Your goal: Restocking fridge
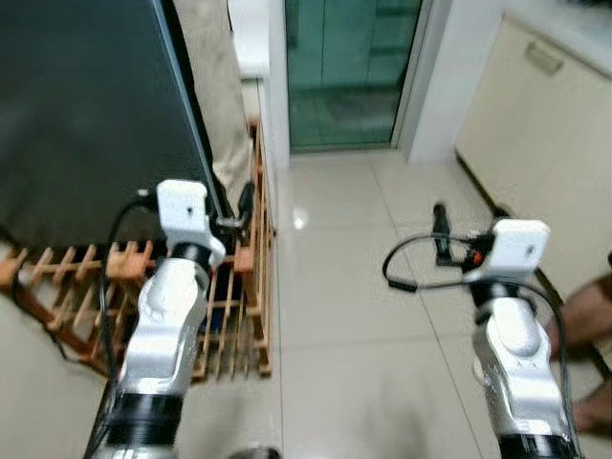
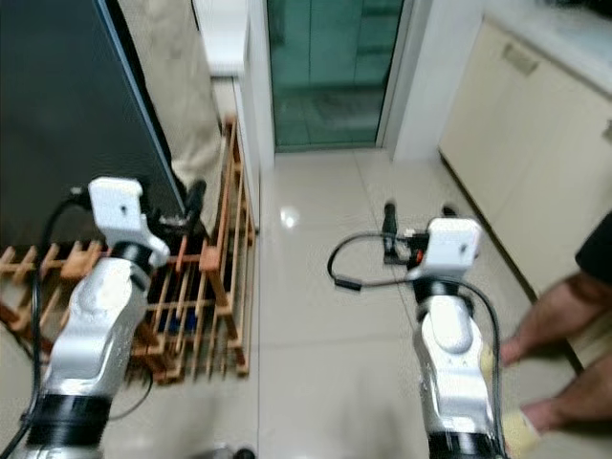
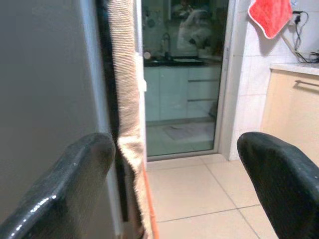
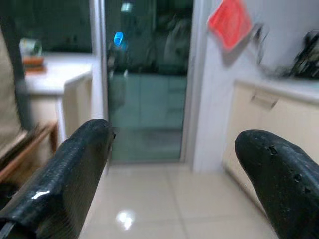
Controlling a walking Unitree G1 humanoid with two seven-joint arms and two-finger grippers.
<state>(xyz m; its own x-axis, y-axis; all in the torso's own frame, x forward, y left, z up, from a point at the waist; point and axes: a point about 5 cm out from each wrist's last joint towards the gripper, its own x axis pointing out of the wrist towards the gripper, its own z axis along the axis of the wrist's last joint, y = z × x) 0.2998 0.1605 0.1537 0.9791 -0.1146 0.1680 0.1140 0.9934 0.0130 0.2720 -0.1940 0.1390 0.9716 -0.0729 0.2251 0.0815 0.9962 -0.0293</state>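
The fridge (image 1: 86, 115) is a tall dark body at my left, its door shut and its front edge running down beside a hanging beige cloth (image 1: 215, 96). My left gripper (image 1: 239, 212) is raised close to that edge, above a wooden rack. In the left wrist view its fingers (image 3: 60, 194) stand wide apart with nothing between them, the fridge side (image 3: 45, 99) right by one finger. My right gripper (image 2: 418, 218) is held out over the bare tiled floor. It is open and empty, seen in the right wrist view by its spread fingers (image 4: 269, 174).
A wooden slatted rack (image 1: 244, 316) lies on the floor against the fridge. A glass sliding door (image 1: 344, 67) is straight ahead. Cream cabinets (image 1: 535, 143) line the right wall, and a red cloth (image 3: 269, 15) hangs above them. A person's bare legs and feet (image 2: 555, 316) are at the right.
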